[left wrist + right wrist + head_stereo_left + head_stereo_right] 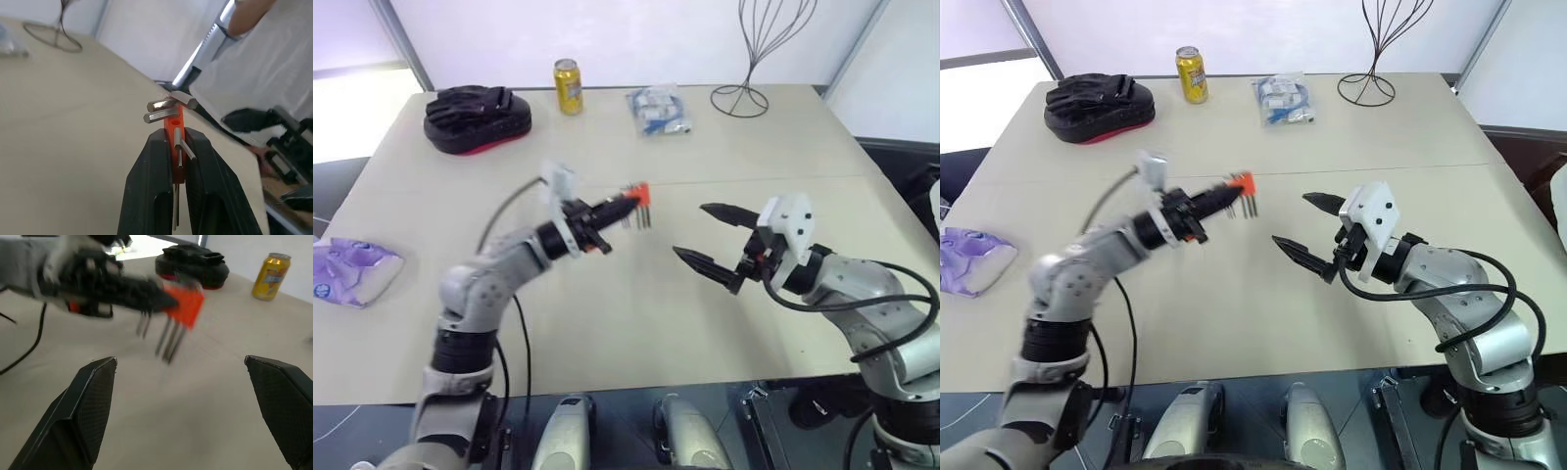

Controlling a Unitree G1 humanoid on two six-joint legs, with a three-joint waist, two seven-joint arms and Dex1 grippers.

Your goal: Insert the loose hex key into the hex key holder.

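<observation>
Holding the holder aloft, the left gripper is clenched on the orange-red block above the table.
Silver keys hang from the holder like prongs; which is the loose hex key cannot be told. The right gripper hangs nearby, released, jaws wide and empty, pointing toward the holder.

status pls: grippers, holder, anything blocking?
Left gripper shut on hex key holder, held above table. Right gripper open, empty, facing it. Can't pick out a loose key. Nothing between them.
</observation>
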